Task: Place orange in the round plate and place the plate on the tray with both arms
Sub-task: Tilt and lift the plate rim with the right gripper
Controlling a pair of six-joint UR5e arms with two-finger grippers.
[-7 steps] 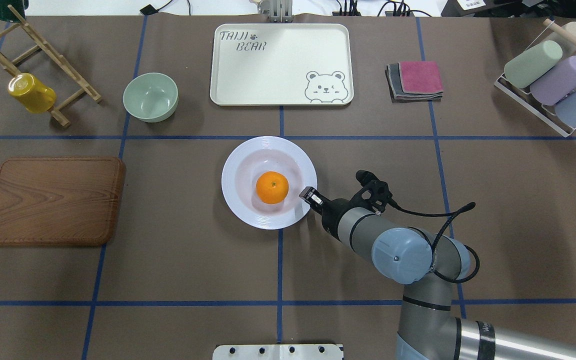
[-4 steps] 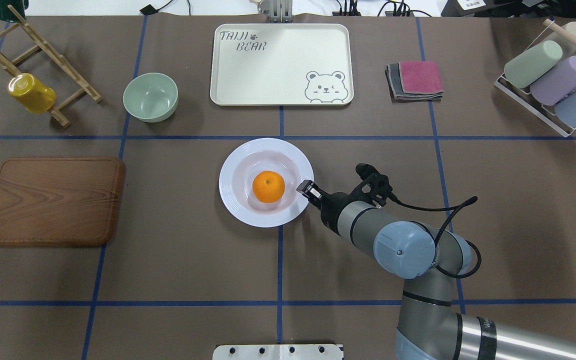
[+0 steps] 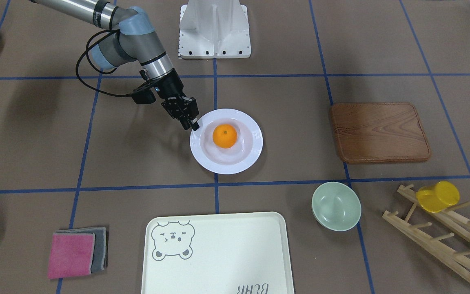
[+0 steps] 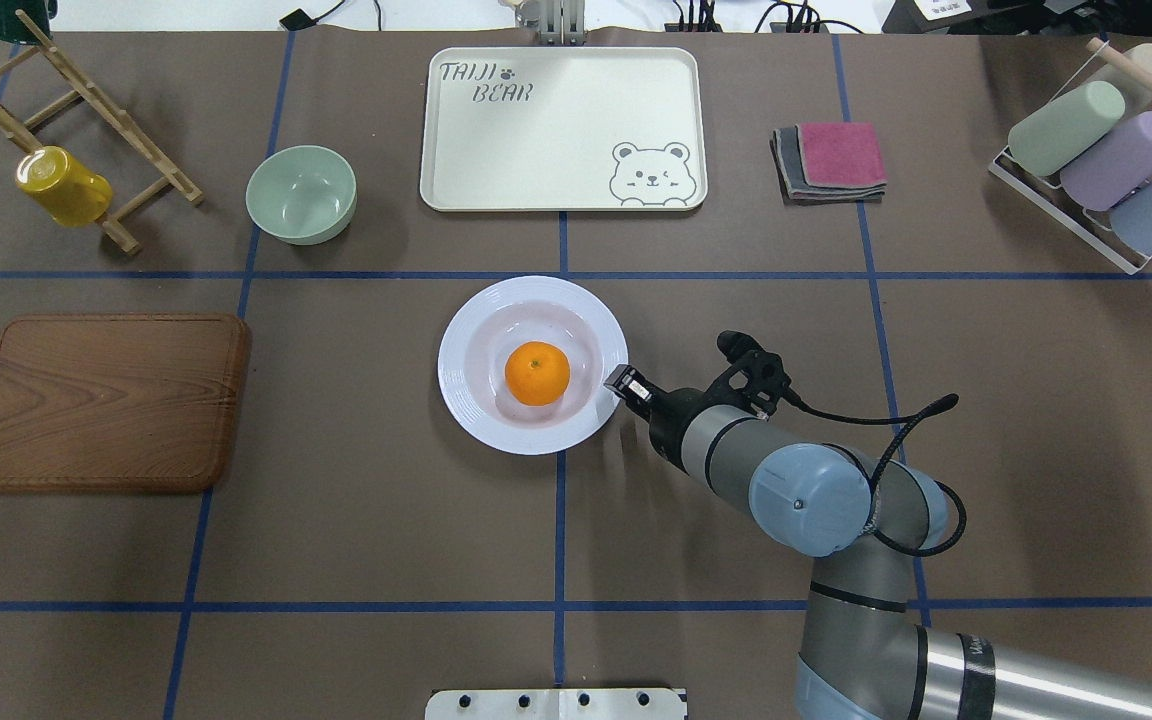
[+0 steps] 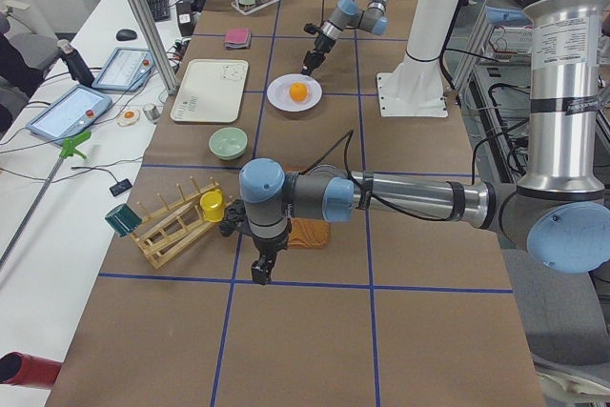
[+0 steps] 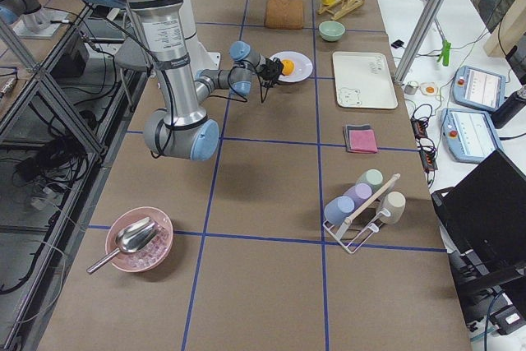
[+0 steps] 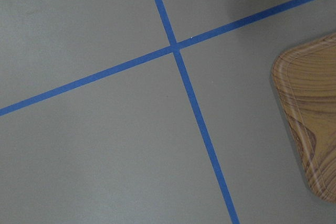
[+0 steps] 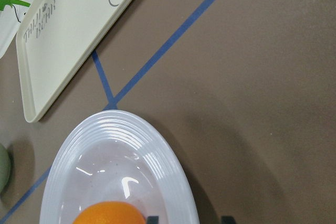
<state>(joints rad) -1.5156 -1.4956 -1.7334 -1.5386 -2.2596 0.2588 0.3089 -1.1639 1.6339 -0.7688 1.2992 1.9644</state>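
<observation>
Tabletop (image 3: 284, 45), brown and crossed by blue tape lines, filled the front view, where a glossy white ribbed plate (image 3: 251, 152) held the orange (image 3: 225, 136) in its hollow. Overhead, the right fingers (image 4: 622, 379) reached the plate's rim, and the tray (image 4: 563, 130) lay well apart. The right wrist view showed them apart, straddling that rim. In the left side view I could not tell how the left fingers (image 5: 260, 271) stood.

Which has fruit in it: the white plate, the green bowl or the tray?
The white round plate: the orange sits in its middle. The green bowl and the bear tray both hold nothing.
</observation>
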